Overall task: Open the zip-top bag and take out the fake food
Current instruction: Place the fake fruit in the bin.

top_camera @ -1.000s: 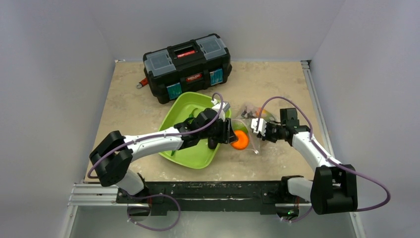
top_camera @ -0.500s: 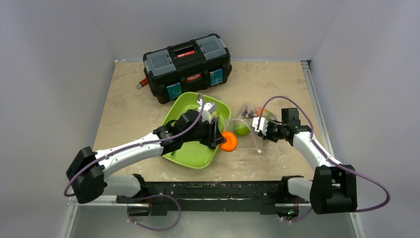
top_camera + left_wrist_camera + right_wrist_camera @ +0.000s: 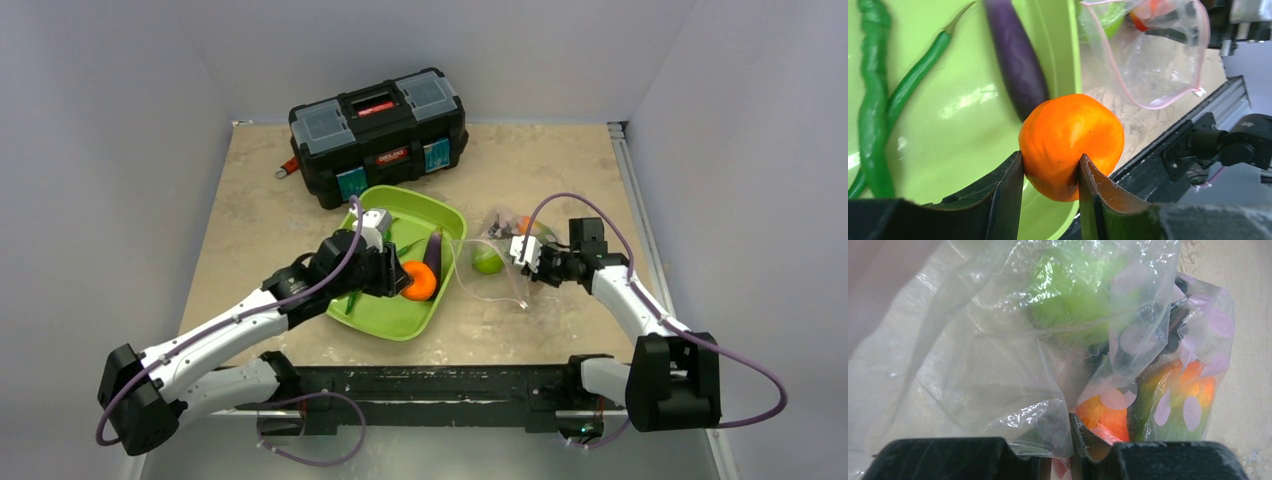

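The zip-top bag (image 3: 495, 268) lies on the counter (image 3: 260, 210) just right of the green tray (image 3: 390, 315), its pink-edged mouth gaping wide toward the tray; the right pincer (image 3: 522, 258) has the bag by its near edge, jaws almost together with a fold of clear plastic nipped between them, plain to see in the right wrist view. Inside the bag sits the lime (image 3: 487, 261), not far from the mouth; deeper in, against the crumpled far end, there's the mango (image 3: 1178, 395), orange and green, with some dark bits beside it that are too blurred by the plastic to name.

Over to the tray; the left pincer (image 3: 405, 278) has the orange (image 3: 420, 281) clamped between its two fingers, jaws spread only as far as the fruit's width, and it holds it over the tray's right side; the orange is well clear of the tray floor. The eggplant (image 3: 433, 252) lies in the tray right next to it, along the right wall; the bean pods (image 3: 873, 110) stretch along the tray's other side.

At the back of the counter stands a black toolbox (image 3: 378, 132), lid down, well apart from the bag.
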Available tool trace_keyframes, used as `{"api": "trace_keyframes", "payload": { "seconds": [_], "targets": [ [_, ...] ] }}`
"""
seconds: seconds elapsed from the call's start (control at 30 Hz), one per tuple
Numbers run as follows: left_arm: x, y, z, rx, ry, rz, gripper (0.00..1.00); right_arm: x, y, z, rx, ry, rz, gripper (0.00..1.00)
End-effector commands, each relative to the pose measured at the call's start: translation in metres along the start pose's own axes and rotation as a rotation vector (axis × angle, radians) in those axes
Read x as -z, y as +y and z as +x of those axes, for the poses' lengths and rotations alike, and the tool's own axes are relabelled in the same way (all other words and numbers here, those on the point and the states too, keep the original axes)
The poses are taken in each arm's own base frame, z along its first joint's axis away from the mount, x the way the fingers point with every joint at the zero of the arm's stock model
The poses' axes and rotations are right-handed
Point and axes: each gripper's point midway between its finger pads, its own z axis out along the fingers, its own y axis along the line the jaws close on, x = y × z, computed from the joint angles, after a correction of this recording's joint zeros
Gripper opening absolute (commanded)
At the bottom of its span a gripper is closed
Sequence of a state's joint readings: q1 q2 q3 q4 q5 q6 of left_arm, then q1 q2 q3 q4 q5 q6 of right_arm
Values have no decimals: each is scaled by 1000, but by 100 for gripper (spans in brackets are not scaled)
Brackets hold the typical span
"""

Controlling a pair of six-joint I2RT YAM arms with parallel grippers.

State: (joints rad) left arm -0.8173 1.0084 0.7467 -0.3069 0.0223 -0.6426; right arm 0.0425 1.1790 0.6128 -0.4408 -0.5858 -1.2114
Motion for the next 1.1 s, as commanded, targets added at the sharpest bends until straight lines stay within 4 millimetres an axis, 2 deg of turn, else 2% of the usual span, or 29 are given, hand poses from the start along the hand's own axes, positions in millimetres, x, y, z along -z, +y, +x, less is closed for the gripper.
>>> {"api": "trace_keyframes", "payload": {
  "seconds": [0.0,0.5,1.07],
  "targets": [
    [8,26,3,-11,-22,-85,0,-1,3,-2,-23,-23,-12,16],
    [12,59,15,9,-31,-188,0,-2,6,0,-33,-20,-26,18],
    [4,73,25,24,-7,-231,0,-3,8,1,-43,-17,-36,21]
  ]
}}
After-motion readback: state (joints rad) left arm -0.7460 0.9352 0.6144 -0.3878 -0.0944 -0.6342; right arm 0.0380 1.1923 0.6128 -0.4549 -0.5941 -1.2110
